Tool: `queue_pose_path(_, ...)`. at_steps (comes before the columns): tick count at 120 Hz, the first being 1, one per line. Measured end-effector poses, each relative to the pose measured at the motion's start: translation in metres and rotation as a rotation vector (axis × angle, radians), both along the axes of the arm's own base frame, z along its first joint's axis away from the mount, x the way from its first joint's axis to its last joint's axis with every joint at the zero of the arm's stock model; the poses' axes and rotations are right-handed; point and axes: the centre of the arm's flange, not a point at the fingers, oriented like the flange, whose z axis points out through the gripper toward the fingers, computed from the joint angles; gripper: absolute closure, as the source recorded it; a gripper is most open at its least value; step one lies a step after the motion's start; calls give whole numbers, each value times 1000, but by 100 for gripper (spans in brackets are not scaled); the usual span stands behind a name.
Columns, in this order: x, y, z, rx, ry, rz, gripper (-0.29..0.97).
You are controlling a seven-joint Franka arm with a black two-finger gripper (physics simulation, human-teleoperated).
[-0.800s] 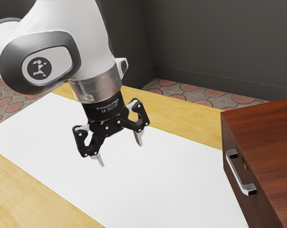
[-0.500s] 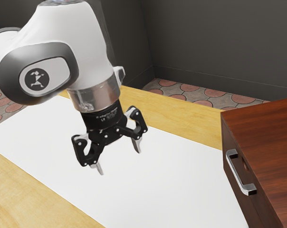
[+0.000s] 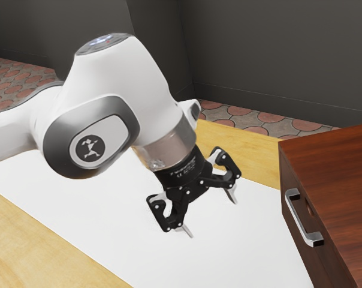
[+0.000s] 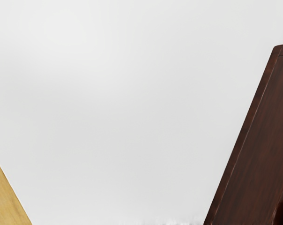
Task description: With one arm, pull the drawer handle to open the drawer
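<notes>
A dark brown wooden drawer cabinet (image 3: 337,192) stands at the exterior view's right edge, its front face turned toward the arm. A silver bar handle (image 3: 303,217) runs down that face. My black gripper (image 3: 210,215) hangs open just above the white mat, fingers spread wide with nothing between them, a short way to the left of the handle and apart from it. In the wrist view the cabinet's front (image 4: 254,159) rises beside the hand, above the white mat (image 4: 122,103).
A white mat (image 3: 79,198) covers most of the light wooden table (image 3: 25,252). Bare wood shows along the table's far edge (image 3: 253,150) and near corner. Behind it are a tiled floor (image 3: 259,123) and dark walls.
My arm has swung toward the exterior view's right and lowered, bringing the open gripper closer to the cabinet and the mat. The drawer has not moved.
</notes>
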Motion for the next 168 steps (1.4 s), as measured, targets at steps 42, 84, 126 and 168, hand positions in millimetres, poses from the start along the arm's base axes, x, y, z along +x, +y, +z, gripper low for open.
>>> queue_pose_path(42, 10, -36, -12, -12, -71, -104, 0)
queue_pose_path(84, 33, -51, -31, -15, -102, -152, 0)
queue_pose_path(126, 57, -60, -44, -12, -124, -187, 0)
queue_pose_path(168, 71, -64, -51, -8, -142, -213, 0)
